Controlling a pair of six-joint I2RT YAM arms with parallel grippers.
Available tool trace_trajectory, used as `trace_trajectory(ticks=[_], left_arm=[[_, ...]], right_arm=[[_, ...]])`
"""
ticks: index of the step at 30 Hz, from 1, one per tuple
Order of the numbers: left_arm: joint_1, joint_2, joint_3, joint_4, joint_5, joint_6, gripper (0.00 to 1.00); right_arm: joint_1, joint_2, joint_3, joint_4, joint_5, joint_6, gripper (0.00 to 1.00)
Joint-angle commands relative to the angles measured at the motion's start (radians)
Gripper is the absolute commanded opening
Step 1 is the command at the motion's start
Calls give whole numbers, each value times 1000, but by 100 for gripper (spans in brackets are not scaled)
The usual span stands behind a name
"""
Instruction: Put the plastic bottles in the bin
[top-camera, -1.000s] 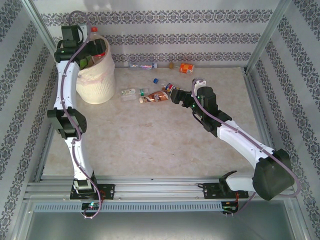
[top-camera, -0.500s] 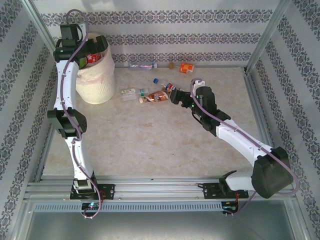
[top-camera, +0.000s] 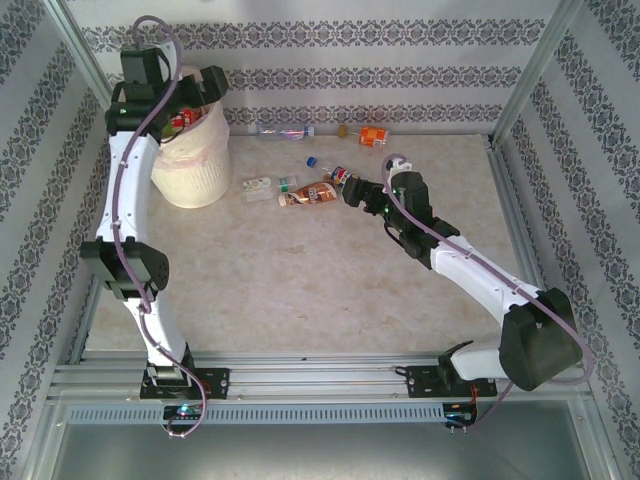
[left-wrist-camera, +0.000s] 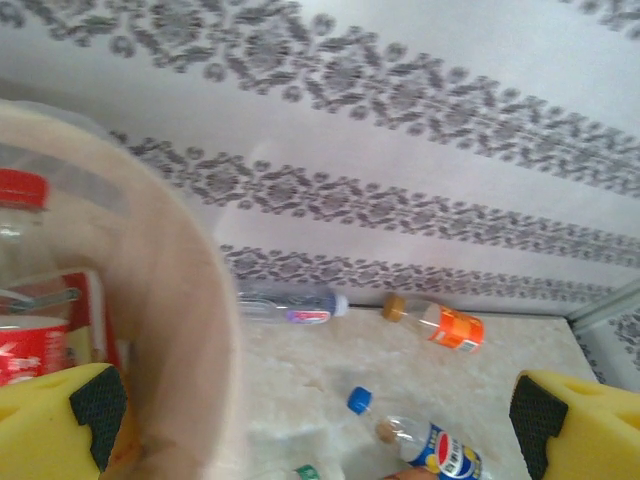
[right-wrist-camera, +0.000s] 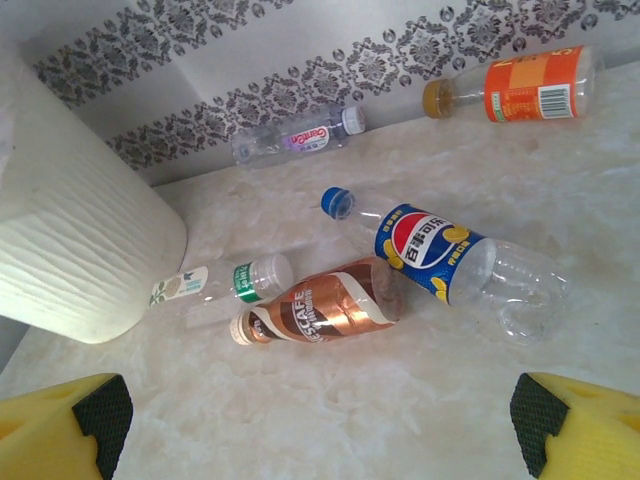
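The cream bin stands at the far left with red-labelled plastic bottles inside. My left gripper hangs open over its far rim, nothing between its yellow fingers. In the left wrist view the bin wall and a red-capped bottle sit at the left. My right gripper is open just right of a brown coffee bottle. A blue-labelled bottle and a green-labelled clear bottle lie beside it. The right gripper holds nothing.
A clear purple-labelled bottle and an orange-labelled bottle lie against the patterned back wall. Metal frame posts and rails border the table. Bare marbled tabletop stretches toward the arm bases.
The left gripper opened and its red-capped bottle dropped into the bin; the left arm then lifted slightly. The right arm shifted only a little by the brown bottle.
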Motion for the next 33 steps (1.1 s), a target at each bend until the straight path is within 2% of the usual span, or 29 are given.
trace_trajectory(ticks=[1,3,5,8,12,14,18,21,25,28,33], left_arm=[[-84,-72,-96,100,-32,89,100],[-143,-91,-146,100,-8,217,100],[-208,-101,-196,80,77,368,100],[-298,-98,-285,101,50,508,100],[-343,-47,-369,171,73,553,100],[-343,-6,-403,215,137,555,100],[-346,95,-411,191,169,656,100],[-352,178,-381,156,145,711,100],[-377,262,-361,155,57,797,100],[-389,300,-366,185,32,841,100],[-421,372,-356,258,-76,906,100]], right_arm=[[-14,-8,3,-9,36,39,98],[-20,-16,-5,-10,44,48,98],[-26,-26,-10,-19,50,48,98],[-33,-47,-17,-38,62,48,98],[-39,-88,-41,-51,73,47,98],[-42,-117,-52,-66,69,39,98],[-47,-175,-79,-90,65,7,98],[-51,-218,-98,-107,81,-15,98],[-59,-267,-108,-135,101,-39,98],[-62,-293,-111,-156,109,-49,98],[-63,-326,-119,-175,121,-57,98]])
